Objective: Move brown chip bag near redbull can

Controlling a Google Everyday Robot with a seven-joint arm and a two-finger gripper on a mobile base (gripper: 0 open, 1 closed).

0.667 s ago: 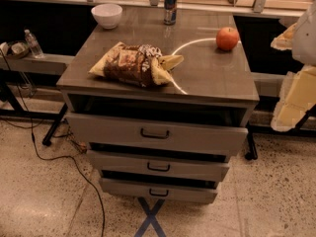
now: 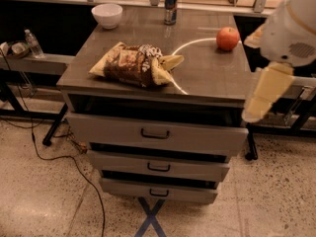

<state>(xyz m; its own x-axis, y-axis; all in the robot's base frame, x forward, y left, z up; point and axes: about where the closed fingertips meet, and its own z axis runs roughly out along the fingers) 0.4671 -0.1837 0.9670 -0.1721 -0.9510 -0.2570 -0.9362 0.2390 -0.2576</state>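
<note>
Since the earlier frame, the robot arm [image 2: 291, 23] had been shifted leftward, closer to the right edge of the cabinet; the items on the cabinet top had been left where they were. The gripper [image 2: 262, 95] was seen as a cream-coloured piece hanging below the white arm housing, just off the front right corner of the cabinet top [image 2: 212, 78] and well apart from both task items. Whether it was parted or closed could not be told, and nothing was seen held in it.

The brown chip bag [image 2: 132, 64] was laid flat and crumpled on the front left part of the top, its yellow ends pointing left and right. The redbull can [image 2: 171, 5] was stood upright at the back edge, near the middle, well apart from the bag. A white bowl [image 2: 107, 15] was set at the back left corner, to the left of the can. A red apple [image 2: 227, 38] was placed toward the back right, beside a thin white curved line [image 2: 190, 43] that was traced across the surface from the apple toward the bag's right end.

Three drawers [image 2: 154, 133] below the top were each seen pulled slightly out. A clear water bottle [image 2: 33, 43] was stood on a low ledge to the left of the cabinet, and a blue tape cross [image 2: 150, 218] was marked on the floor in front.
</note>
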